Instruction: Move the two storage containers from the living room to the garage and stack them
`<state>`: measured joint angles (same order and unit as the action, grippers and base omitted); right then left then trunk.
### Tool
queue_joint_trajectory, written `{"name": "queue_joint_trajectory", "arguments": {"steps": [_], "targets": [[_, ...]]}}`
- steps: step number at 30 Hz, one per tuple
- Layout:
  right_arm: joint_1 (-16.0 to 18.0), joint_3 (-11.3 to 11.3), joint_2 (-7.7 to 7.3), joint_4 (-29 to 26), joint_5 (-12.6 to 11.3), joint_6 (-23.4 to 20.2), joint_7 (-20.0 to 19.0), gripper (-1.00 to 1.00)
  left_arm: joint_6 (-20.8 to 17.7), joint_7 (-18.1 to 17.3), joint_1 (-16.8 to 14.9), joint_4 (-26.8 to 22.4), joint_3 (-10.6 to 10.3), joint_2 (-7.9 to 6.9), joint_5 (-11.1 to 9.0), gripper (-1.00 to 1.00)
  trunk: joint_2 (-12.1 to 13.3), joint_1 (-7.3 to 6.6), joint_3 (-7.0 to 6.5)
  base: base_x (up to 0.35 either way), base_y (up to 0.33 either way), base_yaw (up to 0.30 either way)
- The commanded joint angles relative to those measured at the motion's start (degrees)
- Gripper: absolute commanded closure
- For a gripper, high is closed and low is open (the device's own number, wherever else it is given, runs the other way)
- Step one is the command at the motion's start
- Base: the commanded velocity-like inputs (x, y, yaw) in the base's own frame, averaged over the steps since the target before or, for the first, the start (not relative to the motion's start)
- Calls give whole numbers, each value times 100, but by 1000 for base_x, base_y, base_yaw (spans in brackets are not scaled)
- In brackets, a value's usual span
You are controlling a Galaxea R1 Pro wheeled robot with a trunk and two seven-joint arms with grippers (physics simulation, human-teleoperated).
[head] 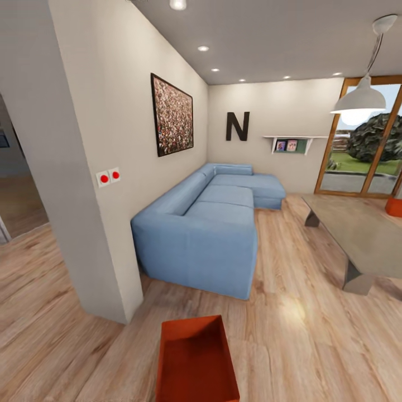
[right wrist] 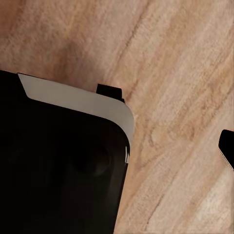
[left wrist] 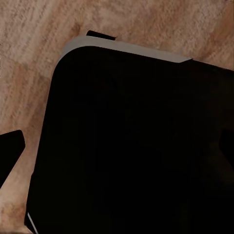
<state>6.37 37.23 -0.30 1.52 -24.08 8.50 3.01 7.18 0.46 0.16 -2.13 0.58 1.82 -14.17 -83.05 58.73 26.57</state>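
Observation:
One orange-red storage container [head: 196, 360] stands open-topped on the light wood-plank floor of the living room, close in front of me in the head view. A second orange-red box [head: 394, 206] peeks in at the right edge beyond the low table, mostly cut off. Both wrist views look down at my dark base and the wood planks. A dark fingertip [left wrist: 10, 148] of the left gripper sits at one edge, and a fingertip [right wrist: 227, 148] of the right gripper at the opposite edge. Each gripper's fingers stand wide apart with nothing between them.
A blue sectional sofa [head: 209, 223] fills the middle against the left wall. A wall corner [head: 89, 223] juts out at the left, with a doorway beyond it. A grey low table [head: 357, 234] stands at the right before the glass door [head: 363, 139].

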Motion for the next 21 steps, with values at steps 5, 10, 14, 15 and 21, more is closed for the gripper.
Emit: {"name": "queue_joint_trajectory", "arguments": {"steps": [5,10,14,15,21], "targets": [[5,48,3,15,-45,29,0,-100,11,5,2,-7,3,-1,-19,-100,-3,0,5,0,0,267],[5,47,-1,15,-45,29,-1,-100,9,6,2,-7,3,-2,-17,-100,-3,0,5,0,0,136],[5,29,0,15,-54,27,-2,-100,8,3,2,-9,3,-2,-16,-100,-3,0,5,0,0,21],[5,22,1,15,-59,26,-2,-100,9,4,2,-8,3,-3,-16,-100,-3,0,5,0,0,6],[5,1,2,15,-65,27,-2,-100,10,5,2,-7,2,-6,-22,-100,-3,0,5,0,0,1]]}}
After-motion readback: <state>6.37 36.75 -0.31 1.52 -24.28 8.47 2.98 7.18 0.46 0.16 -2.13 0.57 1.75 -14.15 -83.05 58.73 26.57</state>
